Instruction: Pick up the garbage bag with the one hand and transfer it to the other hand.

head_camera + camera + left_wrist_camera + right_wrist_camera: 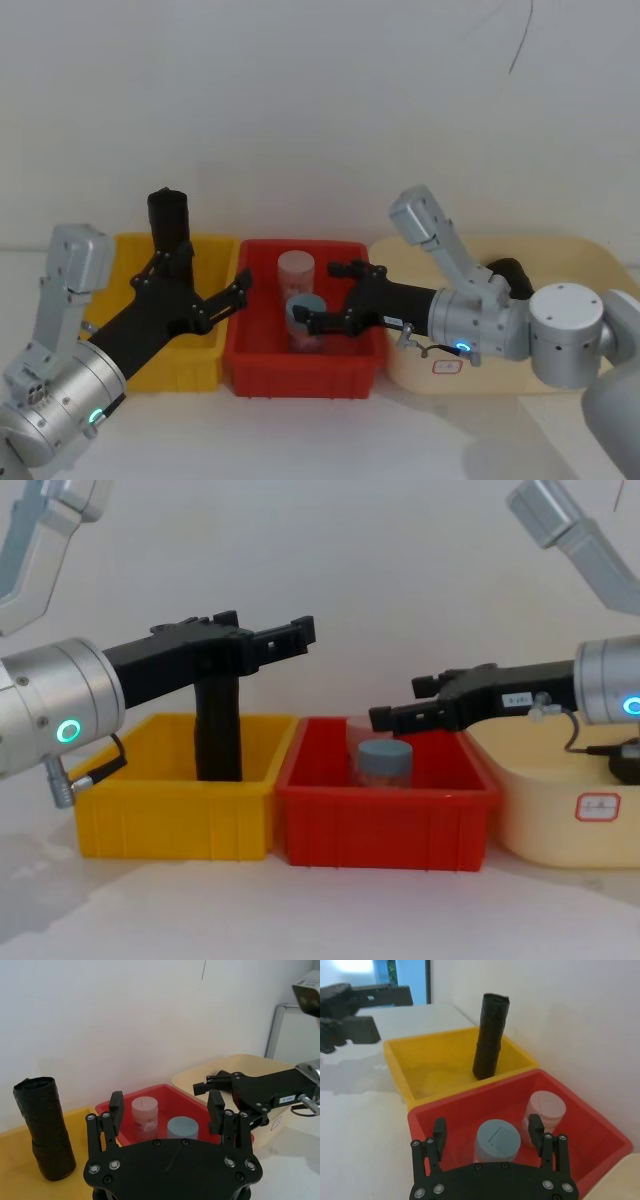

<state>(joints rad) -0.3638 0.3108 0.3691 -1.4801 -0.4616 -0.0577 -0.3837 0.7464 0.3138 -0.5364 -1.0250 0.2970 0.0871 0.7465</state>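
Observation:
The garbage bag (168, 214) is a tall black crinkled roll standing upright at the back of the yellow bin (200, 355). It also shows in the wrist views (45, 1127) (490, 1035) and in the chest view (218, 730). My left gripper (200, 272), on the silver wrist with the green ring, hovers open over the yellow bin's right part, beside the roll and not around it (166, 1110). My right gripper (316, 293) is open above the red bin (300, 375), its fingers higher than a blue-lidded jar (498, 1141) and not around it.
A white jar (296, 268) stands behind the blue-lidded jar in the red bin. A cream bin (560, 255) sits to the right, with a dark object (510, 270) partly hidden behind my right arm. A white wall rises close behind the bins.

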